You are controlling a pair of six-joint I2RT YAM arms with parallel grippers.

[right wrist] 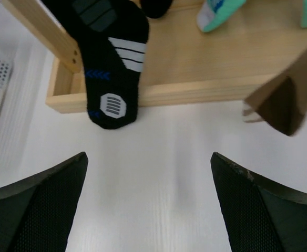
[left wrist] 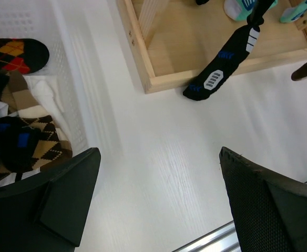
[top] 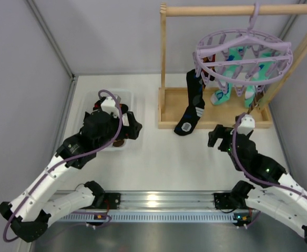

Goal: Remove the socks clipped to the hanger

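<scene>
Left tool [left wrist: 159, 205]: fingers wide apart, nothing between them. It hangs over the right edge of the bin [left wrist: 64, 79], with bare worktop [top: 164, 163] below the gap.

Right tool [right wrist: 148, 205]: fingers wide apart, nothing between them. It is positioned over the worktop just in front of the frame [top: 169, 110], near the black sock's toe.

Hanger [top: 279, 44]: hooked on the rail [top: 222, 9] at the top of the frame, tilted, with its pegs dangling.

Black sock [top: 193, 107]: clipped at the hanger's left side and hanging full length. Its toe laps over the front lip of the frame base, as the right wrist view confirms.

Turquoise socks [top: 224, 94]: clipped further right, hanging inside the frame above its base.

Bin contents: several diamond-pattern socks [left wrist: 14, 52], including a black one with orange-red diamonds and brown-cream ones. All are off the hanger.
</scene>
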